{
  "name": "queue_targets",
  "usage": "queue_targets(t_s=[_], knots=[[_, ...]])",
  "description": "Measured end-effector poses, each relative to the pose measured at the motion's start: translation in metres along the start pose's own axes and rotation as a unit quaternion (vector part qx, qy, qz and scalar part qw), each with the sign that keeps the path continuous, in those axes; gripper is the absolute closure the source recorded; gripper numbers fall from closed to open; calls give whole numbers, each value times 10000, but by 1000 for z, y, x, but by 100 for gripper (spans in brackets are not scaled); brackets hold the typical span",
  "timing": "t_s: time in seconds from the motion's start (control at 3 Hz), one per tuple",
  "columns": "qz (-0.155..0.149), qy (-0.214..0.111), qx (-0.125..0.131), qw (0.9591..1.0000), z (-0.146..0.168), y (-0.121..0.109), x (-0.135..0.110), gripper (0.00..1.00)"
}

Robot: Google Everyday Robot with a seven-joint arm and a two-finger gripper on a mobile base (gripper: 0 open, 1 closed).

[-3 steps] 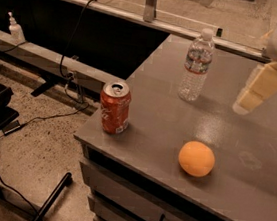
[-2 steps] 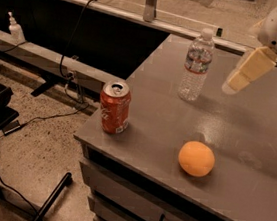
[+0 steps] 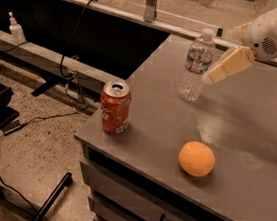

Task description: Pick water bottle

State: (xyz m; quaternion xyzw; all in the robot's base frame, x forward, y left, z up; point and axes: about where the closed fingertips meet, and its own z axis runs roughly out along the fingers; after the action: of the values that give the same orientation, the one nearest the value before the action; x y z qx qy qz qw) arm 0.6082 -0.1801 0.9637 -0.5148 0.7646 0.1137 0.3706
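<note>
The water bottle [image 3: 196,65] is a clear ribbed plastic bottle with a white cap and a red-and-white label band. It stands upright on the grey counter [image 3: 258,122] near its far left edge. My gripper [image 3: 214,74] comes in from the upper right on a white arm. Its pale fingertip end is just right of the bottle at label height, very close to it.
A red soda can [image 3: 115,107] stands at the counter's near left corner. An orange [image 3: 196,159] lies near the front edge. A small white pump-top bottle [image 3: 16,29] sits on a ledge at far left. Cables and a chair base lie on the floor at left.
My gripper has moved left and a little down, from well right of the water bottle to right beside it. The bottle, can and orange have not moved.
</note>
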Motion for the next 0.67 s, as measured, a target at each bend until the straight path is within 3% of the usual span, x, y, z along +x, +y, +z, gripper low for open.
queue_targets(t_s=[0.33,0.67], knots=[[-68,-681,-93,9976,16,-2,-14,0],[-141,-1230,-283,9919,28,1,-30,23]])
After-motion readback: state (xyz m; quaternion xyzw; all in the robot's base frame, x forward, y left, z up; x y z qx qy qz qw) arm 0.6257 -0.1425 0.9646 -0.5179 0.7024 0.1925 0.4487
